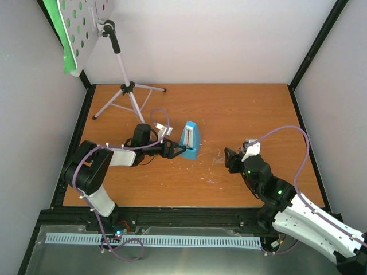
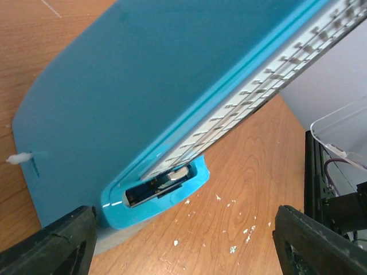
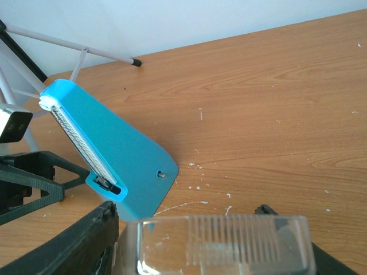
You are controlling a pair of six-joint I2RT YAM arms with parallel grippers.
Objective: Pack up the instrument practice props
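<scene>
Right gripper (image 1: 230, 160) hangs at four o'clock from the blue metronome (image 1: 190, 140), jaws apart. Left gripper (image 1: 181, 150), jaws also spread, sits at eight o'clock.

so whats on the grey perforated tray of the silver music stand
A green sheet shows through holes in the tray and past its left edge; the rest, and any other page, is covered.
</scene>
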